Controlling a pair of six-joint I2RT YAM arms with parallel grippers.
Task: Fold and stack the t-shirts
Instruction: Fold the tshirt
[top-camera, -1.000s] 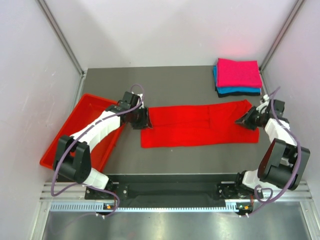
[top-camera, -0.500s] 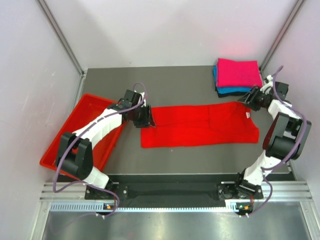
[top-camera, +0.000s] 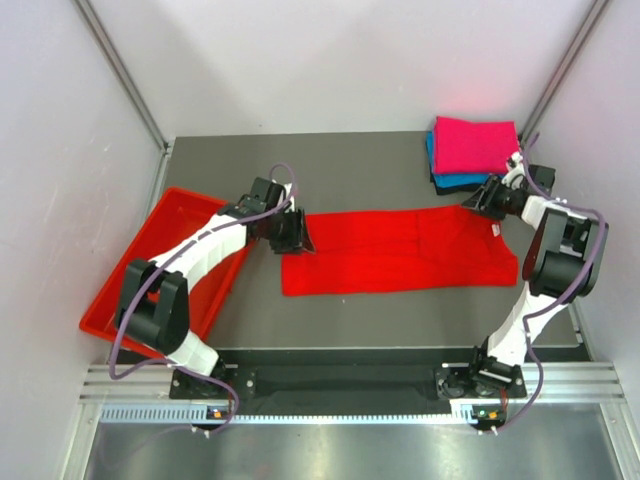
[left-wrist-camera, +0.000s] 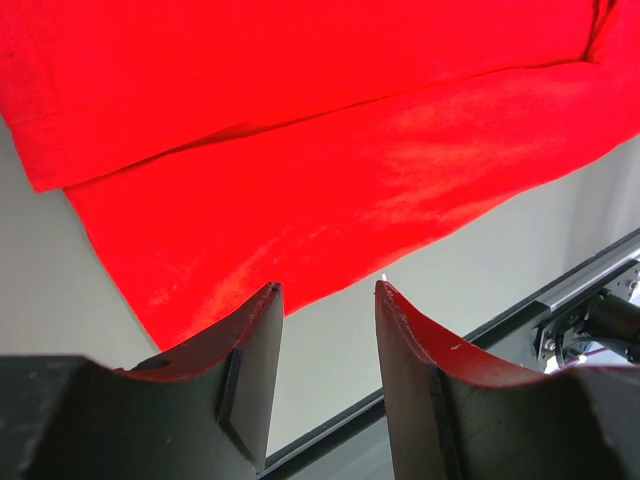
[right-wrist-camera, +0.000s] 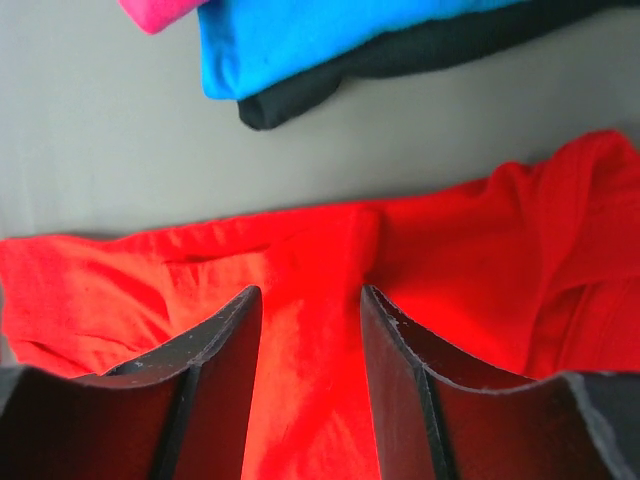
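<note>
Beyond parted left fingers (left-wrist-camera: 250, 365), red t-shirt (left-wrist-camera: 330, 190)

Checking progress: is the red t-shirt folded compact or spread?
Partly folded: the red t-shirt lies flat as a long strip, one layer lapped over another.

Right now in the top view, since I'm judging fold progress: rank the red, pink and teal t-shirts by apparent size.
1. red t-shirt, spread out.
2. pink t-shirt, folded, lying on top.
3. teal t-shirt, only an edge showing under the pink one.
</note>
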